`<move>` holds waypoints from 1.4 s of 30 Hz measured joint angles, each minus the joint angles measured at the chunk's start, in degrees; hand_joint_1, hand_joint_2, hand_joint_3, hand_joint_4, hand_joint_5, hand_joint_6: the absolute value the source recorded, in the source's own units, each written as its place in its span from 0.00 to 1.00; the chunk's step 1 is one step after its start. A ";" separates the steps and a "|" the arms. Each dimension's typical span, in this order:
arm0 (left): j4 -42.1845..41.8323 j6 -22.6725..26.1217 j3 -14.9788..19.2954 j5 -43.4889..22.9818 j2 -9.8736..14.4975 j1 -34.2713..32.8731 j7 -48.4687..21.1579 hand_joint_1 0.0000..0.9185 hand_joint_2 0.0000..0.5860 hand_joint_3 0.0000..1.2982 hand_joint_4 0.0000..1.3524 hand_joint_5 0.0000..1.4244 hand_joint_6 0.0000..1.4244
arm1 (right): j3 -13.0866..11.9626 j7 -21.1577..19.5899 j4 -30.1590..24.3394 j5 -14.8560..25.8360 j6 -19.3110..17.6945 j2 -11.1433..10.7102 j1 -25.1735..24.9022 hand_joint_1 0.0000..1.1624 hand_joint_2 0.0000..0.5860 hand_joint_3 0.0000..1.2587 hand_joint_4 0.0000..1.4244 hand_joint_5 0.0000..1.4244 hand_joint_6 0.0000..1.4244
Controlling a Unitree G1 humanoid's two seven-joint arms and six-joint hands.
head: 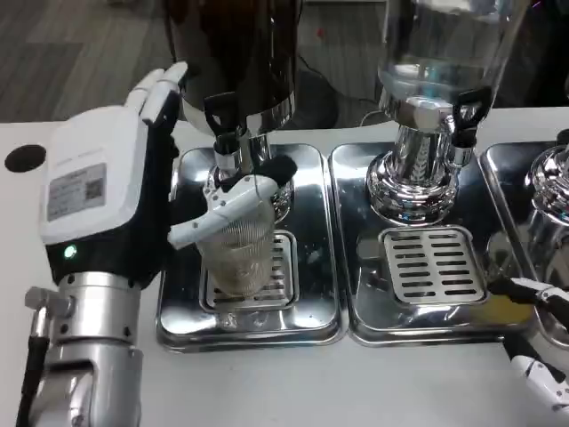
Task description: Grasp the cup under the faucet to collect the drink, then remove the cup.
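White counter (293,382) carrying polished steel drip trays (316,258), side by side, with a round black mark (24,157) at the far left edge; beyond, grey carpet (80,53). Under the black faucet (222,120) of the dark dispenser (236,53), standing upright on the left tray's grate: ribbed clear cup (238,253), with the left robot hand (133,191) beside it, thumb across the cup's front, other fingers raised apart. Hard to tell whether truly gripped. Right robot hand (538,334) cut off at the frame's corner, its grip impossible to judge. Clear dispenser (444,44) cropped above.
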 measured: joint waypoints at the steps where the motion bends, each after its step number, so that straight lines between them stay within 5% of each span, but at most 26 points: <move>1: -0.06 -0.04 -0.02 -0.02 -0.14 -0.14 -0.16 0.02 0.02 0.15 0.09 0.43 0.57 | 0.00 0.00 0.00 0.00 0.00 0.00 0.02 0.47 0.66 0.23 0.13 0.14 0.02; 15: -0.12 -0.04 -1.03 -0.36 -4.36 -3.06 -4.71 0.02 0.03 0.24 0.19 0.49 0.61 | -0.93 0.11 0.05 1.12 -0.49 -0.07 1.74 0.46 0.67 0.23 0.13 0.14 0.02; 33: -3.90 -1.20 -0.38 -0.33 -4.31 0.14 -6.03 0.02 0.03 0.26 0.22 0.51 0.63 | -0.99 0.47 0.25 1.31 -0.76 0.16 1.64 0.46 0.67 0.22 0.13 0.14 0.03; 42: -5.82 -3.12 2.54 -0.80 -3.52 2.64 -7.62 0.02 0.04 0.26 0.22 0.51 0.62 | -0.79 0.47 -0.23 1.26 -0.76 1.13 1.88 0.46 0.67 0.21 0.13 0.14 0.03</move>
